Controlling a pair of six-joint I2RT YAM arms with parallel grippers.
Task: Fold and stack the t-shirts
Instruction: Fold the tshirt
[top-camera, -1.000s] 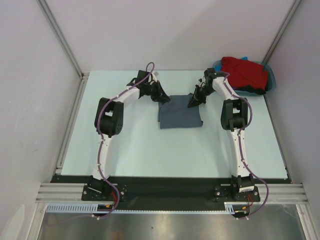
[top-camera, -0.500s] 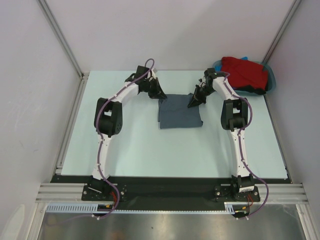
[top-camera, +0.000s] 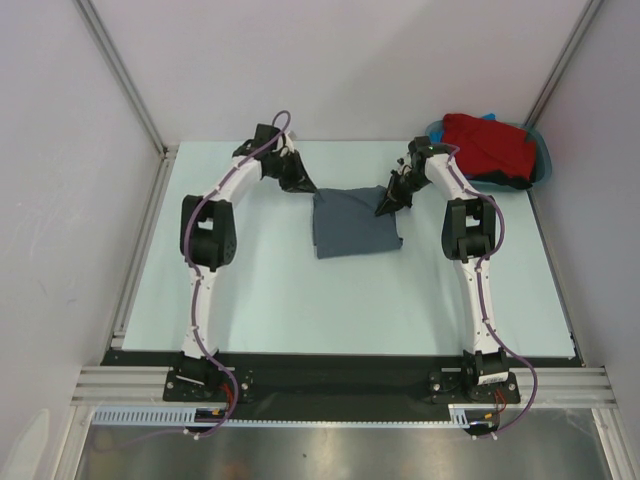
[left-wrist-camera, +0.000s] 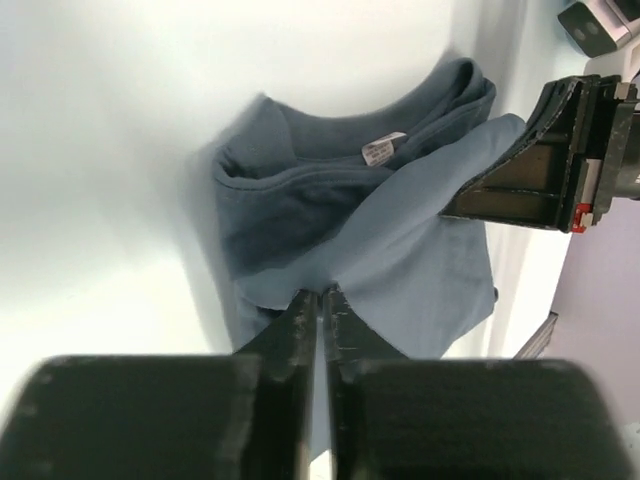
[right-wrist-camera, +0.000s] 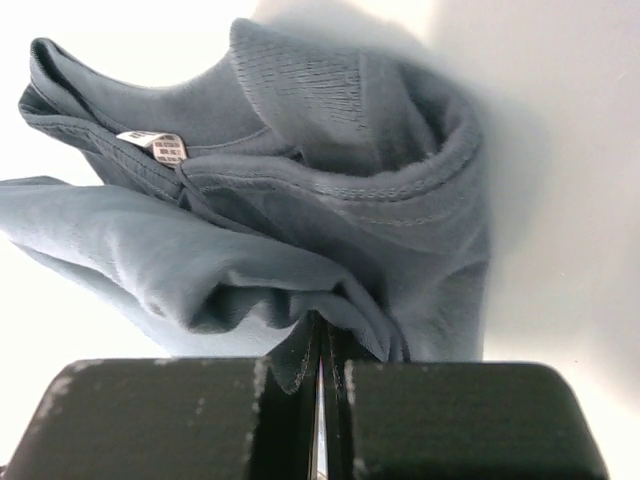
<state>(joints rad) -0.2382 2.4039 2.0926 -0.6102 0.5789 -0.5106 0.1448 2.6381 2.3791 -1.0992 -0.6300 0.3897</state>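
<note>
Slate-grey cloth, the grey t-shirt (top-camera: 352, 225), lies folded into a rough rectangle on the pale surface (top-camera: 300, 300) between the 2 end effectors. The left end effector (top-camera: 300, 184) has its fingers pressed together on an edge of the shirt, and the rest of the cloth spreads ahead of its tips, with the white label (left-wrist-camera: 382, 148) at the collar facing up. Opposite it, the right end effector (top-camera: 386, 207) pinches a raised fold of the same shirt, its fingers tight on the cloth. Well off to the right end effector's outer side, the red t-shirt (top-camera: 487, 145) is heaped in the teal tub (top-camera: 546, 160).
</note>
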